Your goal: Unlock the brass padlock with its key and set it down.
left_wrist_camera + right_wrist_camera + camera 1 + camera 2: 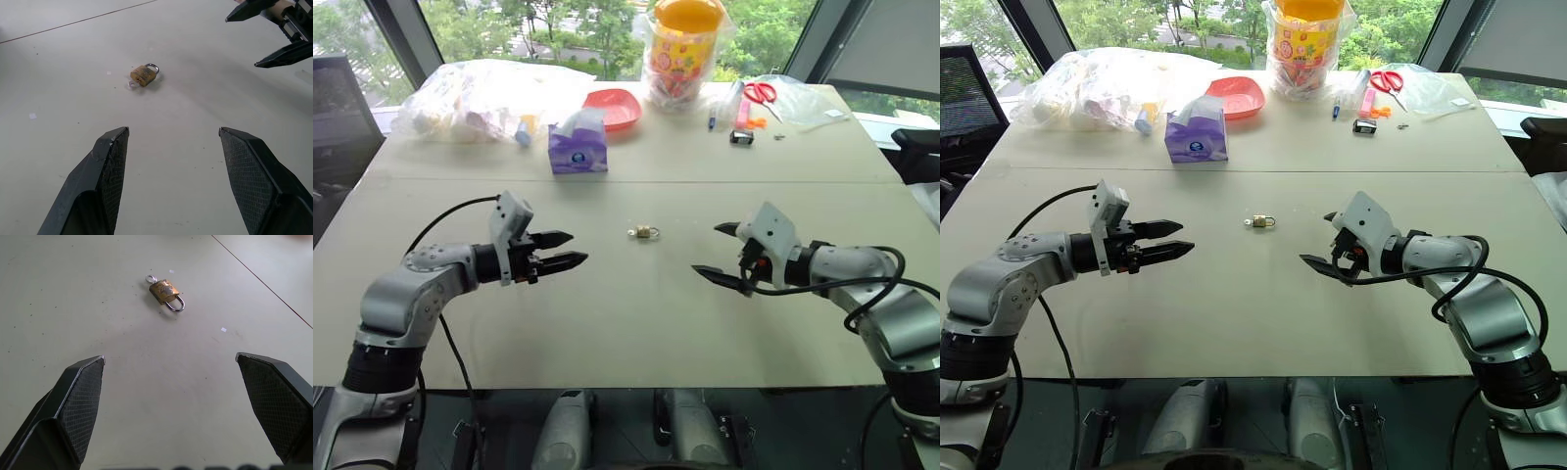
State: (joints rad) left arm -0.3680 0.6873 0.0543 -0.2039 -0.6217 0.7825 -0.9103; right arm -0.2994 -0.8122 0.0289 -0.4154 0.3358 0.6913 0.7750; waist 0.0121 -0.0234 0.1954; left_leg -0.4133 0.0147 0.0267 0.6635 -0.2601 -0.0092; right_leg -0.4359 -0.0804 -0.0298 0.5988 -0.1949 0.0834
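The brass padlock point(646, 232) lies flat on the pale table point(636, 323), midway between my two grippers. Its silvery shackle point(175, 305) looks closed. The key point(150, 278) shows as a tiny silvery ring against the lock's end opposite the shackle; I cannot tell whether its blade sits in the lock. My left gripper point(579, 247) hovers open to the padlock's left, pointing at it. My right gripper point(705, 249) hovers open to its right, also pointing at it. Neither touches anything. In the left wrist view the right gripper point(241, 42) appears beyond the padlock point(143, 74).
At the table's far side stand a purple tissue box point(578, 147), a red dish point(614, 106), a yellow-lidded jar in plastic point(683, 49), clear bags point(480, 98) and red-handled scissors point(761, 92). A seam point(626, 180) crosses the table behind the padlock.
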